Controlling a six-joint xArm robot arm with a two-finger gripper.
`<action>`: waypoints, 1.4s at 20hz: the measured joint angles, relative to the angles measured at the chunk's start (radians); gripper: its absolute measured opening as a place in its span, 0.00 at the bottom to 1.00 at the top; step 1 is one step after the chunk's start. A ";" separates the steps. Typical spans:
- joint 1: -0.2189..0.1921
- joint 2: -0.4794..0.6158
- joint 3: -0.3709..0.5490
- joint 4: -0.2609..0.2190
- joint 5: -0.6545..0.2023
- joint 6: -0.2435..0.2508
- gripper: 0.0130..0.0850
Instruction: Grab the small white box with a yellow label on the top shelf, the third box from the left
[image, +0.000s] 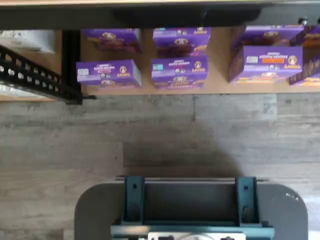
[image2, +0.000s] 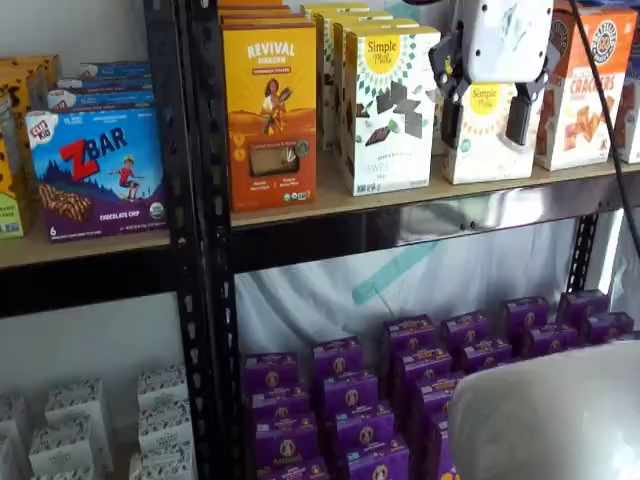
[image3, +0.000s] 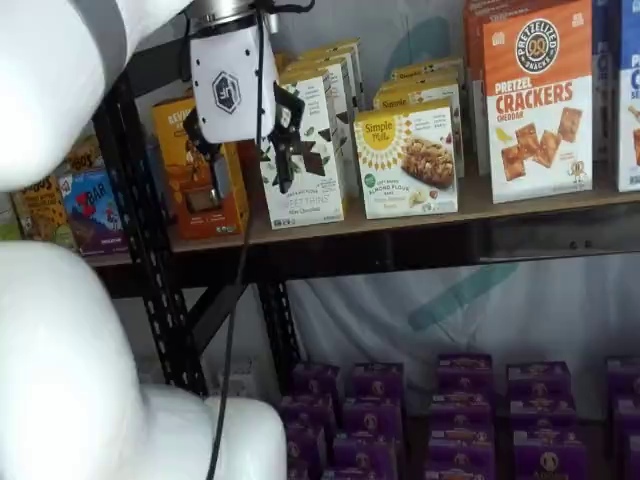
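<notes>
The gripper is hanging at the upper right of a shelf view with its two black fingers standing wide apart, a plain gap between them and nothing held. The small white box is sitting on the top shelf just right of centre in a shelf view, between the taller white carton and the orange crackers carton. The open fingers are hovering out in front of the shelf, left of the box, and are not touching it.
</notes>
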 joint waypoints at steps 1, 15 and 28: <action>-0.009 0.002 0.000 -0.002 -0.010 -0.009 1.00; -0.059 0.064 0.008 -0.033 -0.106 -0.072 1.00; -0.114 0.116 -0.005 -0.061 -0.151 -0.133 1.00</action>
